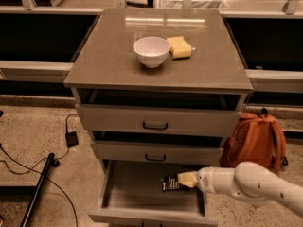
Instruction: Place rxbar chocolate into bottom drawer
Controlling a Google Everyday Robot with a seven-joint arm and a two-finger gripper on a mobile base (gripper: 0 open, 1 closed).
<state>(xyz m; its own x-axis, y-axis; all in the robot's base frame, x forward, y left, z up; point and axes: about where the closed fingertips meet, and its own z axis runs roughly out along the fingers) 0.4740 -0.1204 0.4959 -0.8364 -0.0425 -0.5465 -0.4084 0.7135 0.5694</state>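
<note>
I am reaching in from the right with my arm (258,187), and my pincer (183,179) is hanging low inside the open bottom drawer (135,193), over its right half. It is clamping one end of the rxbar chocolate (168,183) (black wrapper, pale print), and the bar is sticking out to the left above the grey drawer floor; I cannot tell whether it is touching. Up on the counter (104,60) a white bowl (151,51) is sitting with a yellow block (180,47) just beside it on the right. An orange backpack (258,141) is leaning near the cabinet's right side.
</note>
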